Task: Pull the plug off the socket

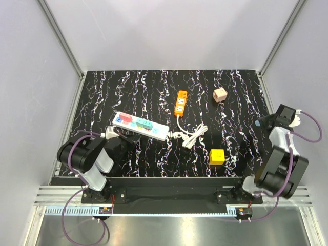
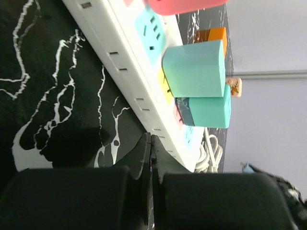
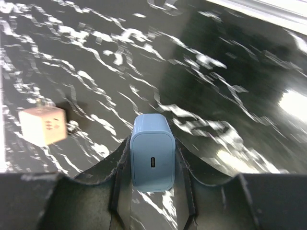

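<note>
The socket (image 1: 141, 126), a long white power strip, lies slanted on the left half of the black marbled table (image 1: 241, 84), with its white cord (image 1: 192, 136) bunched in loops just off its right end. Two teal plugs (image 2: 200, 86) stand side by side in outlets around the middle of the strip, and a pink plug (image 2: 184, 5) sits further along it at the edge of the left wrist view. The left gripper (image 2: 150, 143) is low over the table on the near side of the strip, close to its long edge but not touching it. Its fingers (image 2: 139, 158) are pressed flat together with nothing between them. The right gripper (image 3: 152, 143) is well away from the socket, raised near the right edge of the table. Its fingers (image 3: 122, 158) are clamped on the two sides of the plug (image 3: 152, 163), a pale blue block with a small slot on the face turned to the wrist camera. The plug is clear of the strip and above the table top. An orange power strip (image 1: 181, 102) lies behind the white one near the middle of the table, a beige cube (image 1: 220, 94) sits to its right, and a yellow block (image 1: 217, 156) rests near the front edge.
</note>
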You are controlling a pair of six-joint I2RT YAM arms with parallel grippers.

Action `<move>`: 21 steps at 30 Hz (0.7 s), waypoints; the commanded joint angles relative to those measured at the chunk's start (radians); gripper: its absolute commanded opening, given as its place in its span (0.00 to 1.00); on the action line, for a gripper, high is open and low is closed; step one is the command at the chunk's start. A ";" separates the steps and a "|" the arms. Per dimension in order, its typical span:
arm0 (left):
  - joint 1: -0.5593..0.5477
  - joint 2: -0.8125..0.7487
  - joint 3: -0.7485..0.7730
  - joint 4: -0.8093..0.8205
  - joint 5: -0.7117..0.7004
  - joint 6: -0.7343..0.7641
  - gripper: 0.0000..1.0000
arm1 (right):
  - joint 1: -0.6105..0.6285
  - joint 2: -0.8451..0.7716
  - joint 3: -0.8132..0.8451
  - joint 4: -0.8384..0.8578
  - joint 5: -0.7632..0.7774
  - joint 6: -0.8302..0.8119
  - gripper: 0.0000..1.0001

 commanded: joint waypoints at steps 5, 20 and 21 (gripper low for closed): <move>-0.003 0.097 -0.073 0.285 0.073 0.026 0.03 | -0.002 0.262 0.057 0.394 -0.150 0.054 0.00; 0.014 0.132 -0.107 0.393 0.075 0.031 0.04 | 0.001 0.443 0.126 0.406 -0.078 0.062 0.56; 0.015 0.149 -0.105 0.411 0.078 0.026 0.05 | 0.006 0.438 0.131 0.393 -0.072 0.057 0.62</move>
